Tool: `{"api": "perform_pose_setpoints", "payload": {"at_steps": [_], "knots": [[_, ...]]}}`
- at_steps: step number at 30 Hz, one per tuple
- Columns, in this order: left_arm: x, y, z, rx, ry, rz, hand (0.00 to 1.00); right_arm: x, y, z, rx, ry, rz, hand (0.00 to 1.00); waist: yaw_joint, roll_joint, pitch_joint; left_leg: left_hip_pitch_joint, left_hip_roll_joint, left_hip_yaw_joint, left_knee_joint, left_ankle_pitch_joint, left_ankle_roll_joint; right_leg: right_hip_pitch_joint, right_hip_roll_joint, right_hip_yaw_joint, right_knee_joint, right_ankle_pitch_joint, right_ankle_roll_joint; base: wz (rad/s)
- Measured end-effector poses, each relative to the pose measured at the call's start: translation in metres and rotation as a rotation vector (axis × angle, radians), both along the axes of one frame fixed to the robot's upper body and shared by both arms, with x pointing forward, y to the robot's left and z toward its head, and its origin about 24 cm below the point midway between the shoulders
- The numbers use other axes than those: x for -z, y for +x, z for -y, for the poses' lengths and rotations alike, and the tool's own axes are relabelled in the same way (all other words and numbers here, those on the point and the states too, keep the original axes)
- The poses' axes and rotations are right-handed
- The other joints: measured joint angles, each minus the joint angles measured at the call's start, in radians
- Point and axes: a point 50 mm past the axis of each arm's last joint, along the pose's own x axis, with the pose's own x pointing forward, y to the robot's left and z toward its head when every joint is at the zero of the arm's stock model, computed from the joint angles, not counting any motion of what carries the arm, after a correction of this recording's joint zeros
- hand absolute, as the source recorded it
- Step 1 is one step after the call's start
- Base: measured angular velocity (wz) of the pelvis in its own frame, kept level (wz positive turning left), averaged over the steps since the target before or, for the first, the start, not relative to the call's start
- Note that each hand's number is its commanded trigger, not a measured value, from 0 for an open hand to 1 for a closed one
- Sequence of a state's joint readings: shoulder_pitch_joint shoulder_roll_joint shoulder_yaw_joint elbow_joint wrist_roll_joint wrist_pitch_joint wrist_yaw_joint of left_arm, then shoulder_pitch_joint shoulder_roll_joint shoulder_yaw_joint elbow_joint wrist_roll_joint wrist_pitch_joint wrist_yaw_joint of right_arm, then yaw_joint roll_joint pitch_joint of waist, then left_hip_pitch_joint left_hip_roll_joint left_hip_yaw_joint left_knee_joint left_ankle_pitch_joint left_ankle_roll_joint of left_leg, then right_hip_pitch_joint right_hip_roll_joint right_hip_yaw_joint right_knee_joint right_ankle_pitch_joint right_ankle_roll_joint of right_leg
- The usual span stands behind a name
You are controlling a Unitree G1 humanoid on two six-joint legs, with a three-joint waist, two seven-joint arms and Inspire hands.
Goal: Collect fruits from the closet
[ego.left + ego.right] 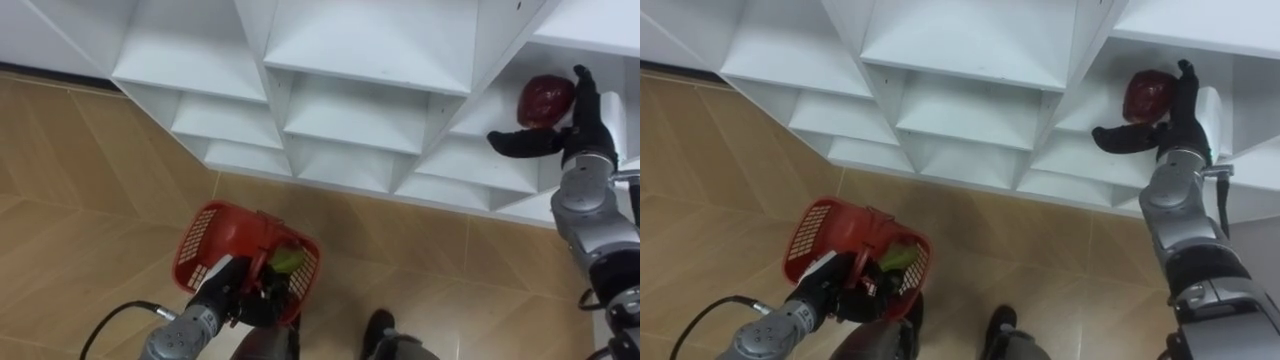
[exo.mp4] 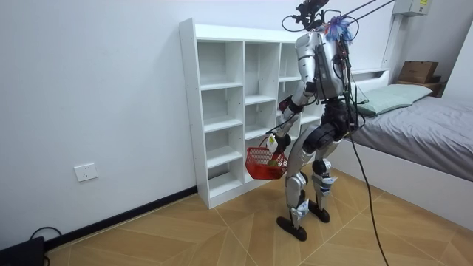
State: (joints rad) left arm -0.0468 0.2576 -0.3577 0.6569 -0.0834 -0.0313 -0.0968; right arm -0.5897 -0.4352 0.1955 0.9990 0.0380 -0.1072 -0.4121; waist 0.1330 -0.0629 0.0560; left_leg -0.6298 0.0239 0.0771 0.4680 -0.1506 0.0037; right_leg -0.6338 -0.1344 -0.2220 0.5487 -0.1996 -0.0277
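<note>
A dark red fruit (image 1: 544, 100) lies on a shelf at the right of the white closet (image 1: 360, 90). My right hand (image 1: 560, 135) is open just below and beside it, thumb stretched under the fruit (image 1: 1148, 94), fingers up along its right side, not closed on it. My left hand (image 1: 232, 290) hangs low and is shut on the handle of a red mesh basket (image 1: 210, 240). Inside the basket lies a green fruit (image 1: 288, 260). In the room view I stand upright facing the closet (image 2: 244, 103), basket (image 2: 264, 162) at thigh height.
The closet's other compartments in front of me hold nothing. Wooden floor (image 1: 90, 190) stretches to my left. A bed (image 2: 421, 140) stands close at the room view's right, behind me.
</note>
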Motion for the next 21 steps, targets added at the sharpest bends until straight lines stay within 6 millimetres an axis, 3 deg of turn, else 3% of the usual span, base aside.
{"api": "perform_pose_setpoints", "payload": {"at_steps": [6, 7, 8, 9, 10, 21], "knots": [[0.0, 0.0, 0.0, 0.0, 0.001, -0.002, 1.0, -0.001, 0.0, 0.0, -0.001, 0.0, 0.003, 0.0, 0.0, 0.0, 0.0001, 0.0, 0.0, 0.0, -0.002, 0.0, 0.0, 0.0, 0.0, 0.0, -0.003, 0.0, 0.0, 0.0], [0.0, 0.0, 0.0, -0.001, 0.001, -0.003, 1.0, -0.001, 0.0, 0.0, -0.002, 0.0, 0.004, 0.07, 0.0, 0.0, 0.0001, 0.0, 0.0, 0.0, -0.003, 0.0, 0.0, 0.0, 0.001, 0.0, -0.004, 0.001, 0.0, 0.0], [0.0, 0.0, 0.0, -0.001, 0.001, -0.003, 1.0, -0.001, 0.001, -0.001, -0.003, -0.002, 0.005, 0.61, 0.0, 0.0, 0.0001, 0.0, 0.001, 0.0, -0.004, 0.001, 0.0, 0.001, 0.002, 0.0, -0.006, 0.002, 0.001, -0.03], [0.0, 0.0, 0.0, -0.001, 0.001, -0.005, 1.0, -0.002, 0.001, -0.001, -0.009, -0.01, 0.007, 0.85, -0.001, 0.001, 0.0003, 0.0, 0.003, 0.001, -0.005, 0.001, -0.001, 0.002, 0.005, 0.0, -0.012, 0.004, 0.001, 0.0], [0.001, -0.001, 0.0, 0.0, 0.001, -0.005, 1.0, -0.003, 0.001, -0.002, -0.012, -0.012, 0.01, 1.0, -0.001, 0.001, 0.0004, 0.0, 0.003, 0.001, -0.006, 0.001, -0.001, 0.002, 0.005, 0.0, -0.012, 0.005, 0.001, 0.0], [0.002, -0.003, 0.0, 0.002, 0.0, -0.013, 1.0, -0.01, 0.004, -0.003, 0.008, -0.097, 0.047, 1.0, 0.01, 0.002, 0.0014, -0.001, 0.006, 0.002, -0.014, 0.003, -0.003, 0.001, 0.011, 0.001, -0.022, 0.007, -0.001, 0.0]]}}
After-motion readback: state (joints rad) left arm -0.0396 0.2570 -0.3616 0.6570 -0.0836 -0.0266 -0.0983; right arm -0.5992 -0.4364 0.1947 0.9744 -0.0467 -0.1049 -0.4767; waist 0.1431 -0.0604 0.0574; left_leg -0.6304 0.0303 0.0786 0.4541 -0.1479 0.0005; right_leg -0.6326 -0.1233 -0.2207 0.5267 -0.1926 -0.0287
